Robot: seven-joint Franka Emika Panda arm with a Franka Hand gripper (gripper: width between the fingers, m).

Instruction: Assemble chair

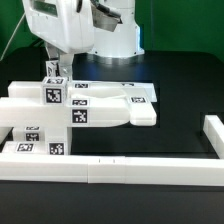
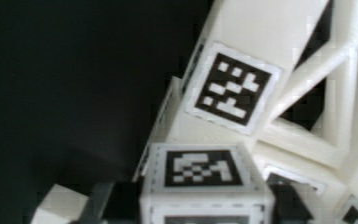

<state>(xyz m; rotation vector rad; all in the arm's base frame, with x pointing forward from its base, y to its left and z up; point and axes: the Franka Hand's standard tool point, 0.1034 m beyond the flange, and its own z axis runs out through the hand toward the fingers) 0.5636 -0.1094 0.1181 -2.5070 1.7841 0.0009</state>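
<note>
My gripper (image 1: 55, 70) hangs over the left end of the chair parts and is shut on a small white square chair part (image 2: 202, 168) with a tag on its face. In the wrist view its dark fingers (image 2: 114, 200) flank this block on both sides. Just under it lies the joined white chair structure (image 1: 85, 100), flat panels carrying several tags. It shows in the wrist view as slanted white bars with a tag (image 2: 238, 85). A blocky white end (image 1: 142, 112) sticks out toward the exterior view's right.
Long plain white border rails run along the front (image 1: 120, 166) and at the exterior view's right (image 1: 213, 135). The large white robot housing (image 1: 100, 30) stands behind. More tagged white pieces (image 1: 30, 140) lie at the front left. The table is black.
</note>
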